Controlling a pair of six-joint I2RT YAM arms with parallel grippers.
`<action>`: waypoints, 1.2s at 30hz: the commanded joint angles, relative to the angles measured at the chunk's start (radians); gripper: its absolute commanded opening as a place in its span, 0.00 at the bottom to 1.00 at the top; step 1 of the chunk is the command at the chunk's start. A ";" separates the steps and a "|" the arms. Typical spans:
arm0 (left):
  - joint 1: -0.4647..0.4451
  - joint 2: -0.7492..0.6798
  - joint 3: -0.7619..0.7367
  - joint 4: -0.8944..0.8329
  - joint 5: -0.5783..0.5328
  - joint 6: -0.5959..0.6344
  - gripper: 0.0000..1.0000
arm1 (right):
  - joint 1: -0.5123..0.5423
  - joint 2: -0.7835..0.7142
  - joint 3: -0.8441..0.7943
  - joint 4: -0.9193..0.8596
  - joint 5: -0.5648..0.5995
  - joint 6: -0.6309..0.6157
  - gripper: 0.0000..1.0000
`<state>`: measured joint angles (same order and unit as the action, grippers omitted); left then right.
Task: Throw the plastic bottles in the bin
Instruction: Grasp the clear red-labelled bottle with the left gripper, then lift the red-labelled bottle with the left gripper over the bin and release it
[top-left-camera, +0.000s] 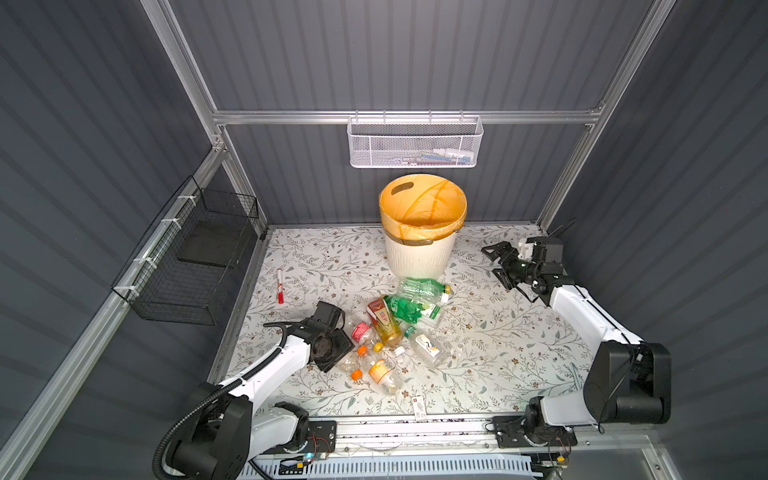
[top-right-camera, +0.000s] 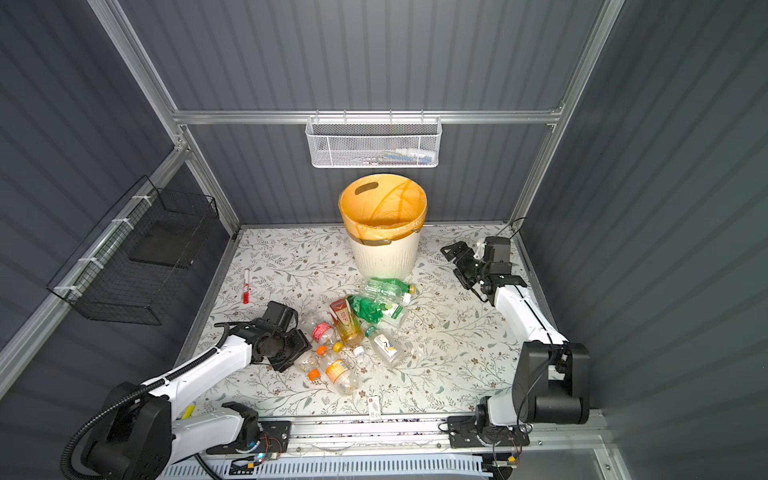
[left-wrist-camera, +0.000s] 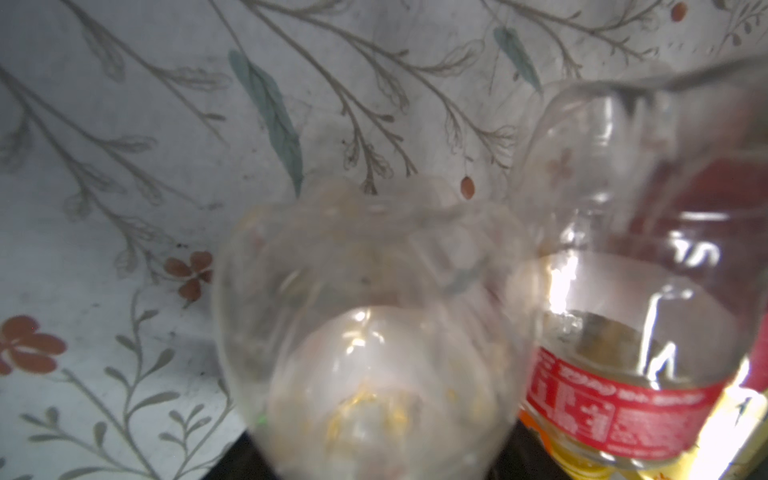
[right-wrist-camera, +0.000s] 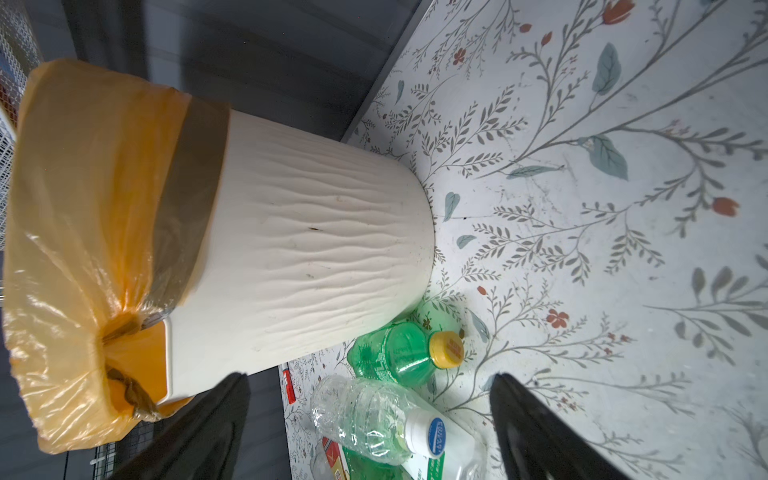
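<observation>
The red bottle label (left-wrist-camera: 602, 415) carries unreadable print.

Bright, even — left-wrist view blurred (glare)

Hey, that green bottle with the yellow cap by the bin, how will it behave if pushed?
Lying on its side, the green bottle will probably roll. It looks empty, so likely light. Thin walls may dent if squeezed.

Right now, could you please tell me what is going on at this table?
The plastic bottles lie heaped in front of the bin, waiting to be thrown in. The left gripper is down at the heap's near-left edge, at a clear bottle; whether it grips cannot be seen. The right gripper hangs open beside the bin, holding nothing.
</observation>
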<state>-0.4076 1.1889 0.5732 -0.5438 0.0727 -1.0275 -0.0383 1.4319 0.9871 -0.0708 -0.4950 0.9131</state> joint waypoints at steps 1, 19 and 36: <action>-0.008 -0.008 -0.027 -0.020 -0.021 0.011 0.60 | -0.013 0.003 -0.016 0.016 -0.014 0.000 0.93; 0.463 0.088 0.323 -0.138 0.016 0.510 0.57 | -0.018 0.004 -0.017 0.014 -0.058 0.022 0.90; 0.305 0.521 1.328 -0.054 0.249 0.555 0.53 | 0.003 0.067 -0.028 0.057 -0.108 0.089 0.87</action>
<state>0.0067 1.7035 1.5696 -0.6086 0.2497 -0.5056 -0.0483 1.4883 0.9676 -0.0414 -0.5789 0.9787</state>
